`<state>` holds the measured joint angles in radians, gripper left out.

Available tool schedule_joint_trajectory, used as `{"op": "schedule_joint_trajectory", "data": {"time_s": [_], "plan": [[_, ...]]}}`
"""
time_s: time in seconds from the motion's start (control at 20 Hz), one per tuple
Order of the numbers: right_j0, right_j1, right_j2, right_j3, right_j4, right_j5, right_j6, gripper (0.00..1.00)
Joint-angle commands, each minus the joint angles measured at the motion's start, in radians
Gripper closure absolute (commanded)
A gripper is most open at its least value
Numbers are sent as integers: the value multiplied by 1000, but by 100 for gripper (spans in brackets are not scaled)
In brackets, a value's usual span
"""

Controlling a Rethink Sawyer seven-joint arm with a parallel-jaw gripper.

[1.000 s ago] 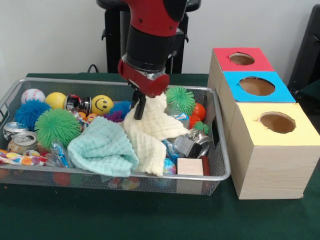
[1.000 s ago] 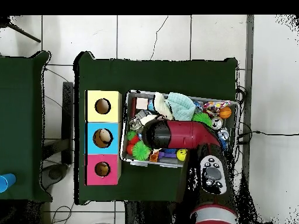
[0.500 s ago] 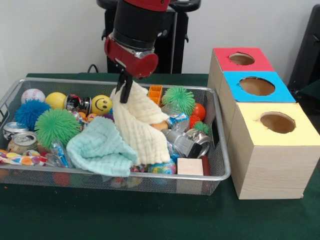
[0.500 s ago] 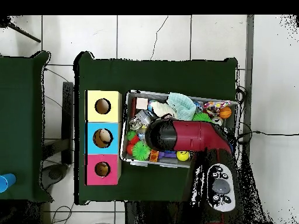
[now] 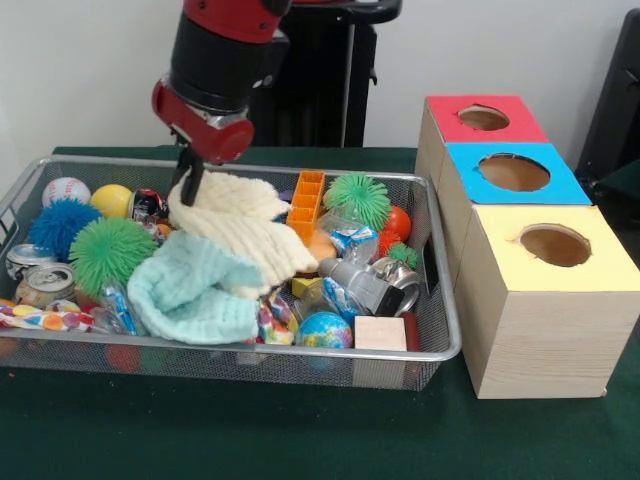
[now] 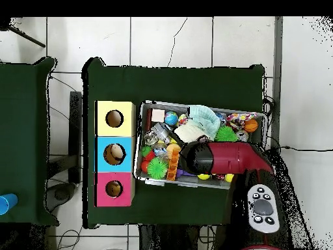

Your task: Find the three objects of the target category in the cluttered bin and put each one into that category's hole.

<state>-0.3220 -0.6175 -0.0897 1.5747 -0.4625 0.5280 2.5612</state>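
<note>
Front view: pincer (image 5: 187,186) gripping cream cloth (image 5: 245,225)

You get even, bright, diffuse light with no glare; soft shadows fall under the wire bin (image 5: 440,330) on the desk (image 5: 300,430), and the arm (image 5: 215,70) looks slightly motion-blurred.

My arm's wrist (image 6: 203,158) covers the tool from overhead; in the front view I can't tell how the tool (image 5: 188,186) stands, its tips sunk into the cream cloth (image 5: 240,225). That cloth and the mint cloth (image 5: 190,292) bury whatever lies beneath them. Wire bin (image 5: 300,361) cut off at the left edge beside the cans (image 5: 38,277). Labels on the packets right of the mint cloth unreadable.
</note>
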Motion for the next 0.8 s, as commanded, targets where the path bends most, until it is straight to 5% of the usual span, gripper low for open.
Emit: {"op": "schedule_joint_trajectory", "data": {"time_s": [0.05, 0.8], "plan": [[-80, 60, 69, 2, -101, -66, -165, 100], [-173, 105, 155, -48, -182, -74, -193, 100]]}}
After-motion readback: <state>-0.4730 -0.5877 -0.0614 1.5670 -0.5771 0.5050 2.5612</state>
